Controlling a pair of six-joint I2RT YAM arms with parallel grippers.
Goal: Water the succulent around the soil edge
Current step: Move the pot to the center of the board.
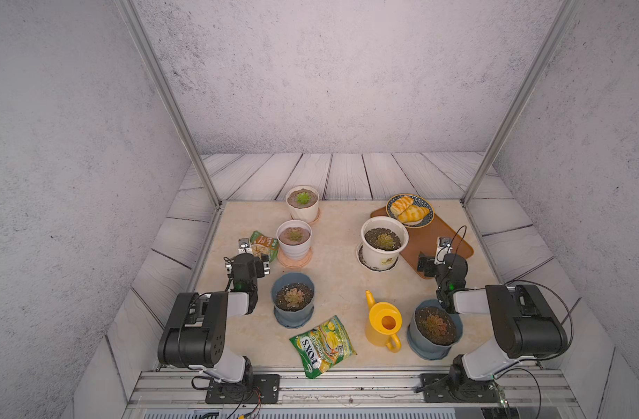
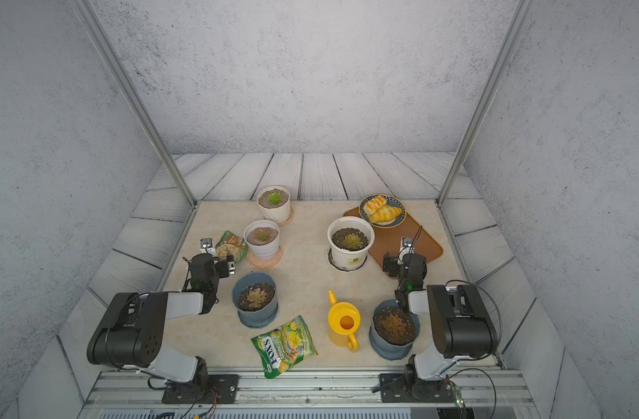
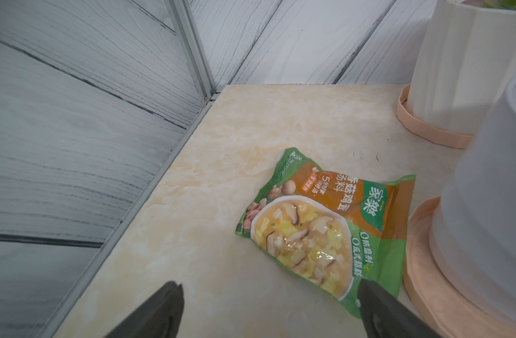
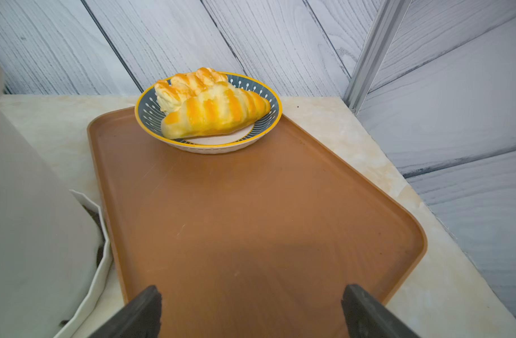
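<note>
A yellow watering can (image 1: 383, 323) (image 2: 343, 323) stands upright at the front of the table, spout pointing to the back, with neither gripper touching it. Several potted succulents stand around it. Two are in blue pots (image 1: 293, 299) (image 1: 435, 326), one in a large white pot (image 1: 384, 241), and two in smaller white pots (image 1: 294, 237) (image 1: 302, 199). My left gripper (image 1: 248, 260) (image 3: 270, 292) hovers open and empty at the left, over the table by a soup packet (image 3: 318, 228). Also open and empty, my right gripper (image 1: 439, 259) (image 4: 250, 295) hangs over a brown tray (image 4: 250, 204).
A green snack bag (image 1: 323, 344) lies at the front middle. A plate (image 1: 425, 223) with bread rolls (image 4: 209, 105) sits on the far end of the tray. Peach saucers (image 3: 432, 281) lie under the smaller white pots. Metal frame posts (image 1: 173, 105) rise at the back corners.
</note>
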